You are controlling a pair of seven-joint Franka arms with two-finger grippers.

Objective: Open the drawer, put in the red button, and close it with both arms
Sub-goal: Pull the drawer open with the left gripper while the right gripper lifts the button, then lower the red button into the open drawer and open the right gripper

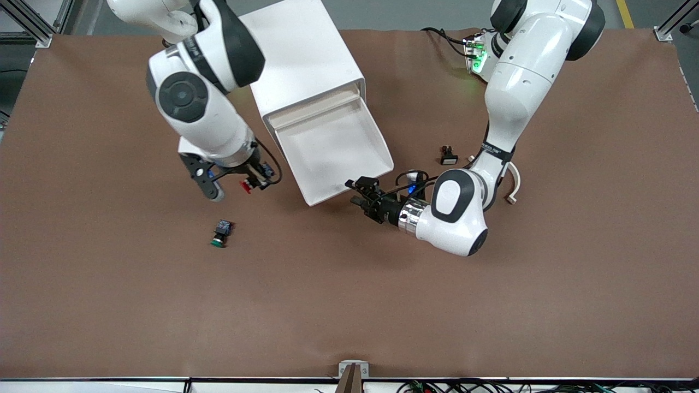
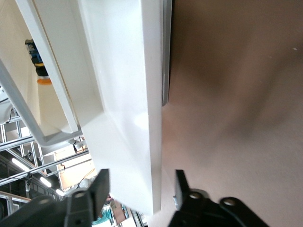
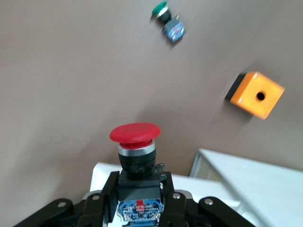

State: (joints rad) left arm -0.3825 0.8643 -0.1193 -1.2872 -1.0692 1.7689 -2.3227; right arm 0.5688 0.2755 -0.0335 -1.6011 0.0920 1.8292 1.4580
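Observation:
The drawer (image 1: 349, 194) stands pulled out of the white cabinet (image 1: 300, 54), and its tray is bare inside. My right gripper (image 1: 252, 183) is shut on the red button (image 1: 246, 186), over the table beside the drawer toward the right arm's end. In the right wrist view the red button (image 3: 135, 133) sticks out cap first from that gripper (image 3: 138, 187). My left gripper (image 1: 360, 192) is open at the drawer's front corner. In the left wrist view its fingers (image 2: 92, 194) straddle the drawer's pale front (image 2: 128, 118).
A green-capped button (image 1: 220, 233) lies on the brown table nearer the front camera than the right gripper; it also shows in the right wrist view (image 3: 163, 10). An orange box with a hole (image 3: 257, 94) shows there too. A black button with a white face (image 1: 448, 156) lies by the left arm.

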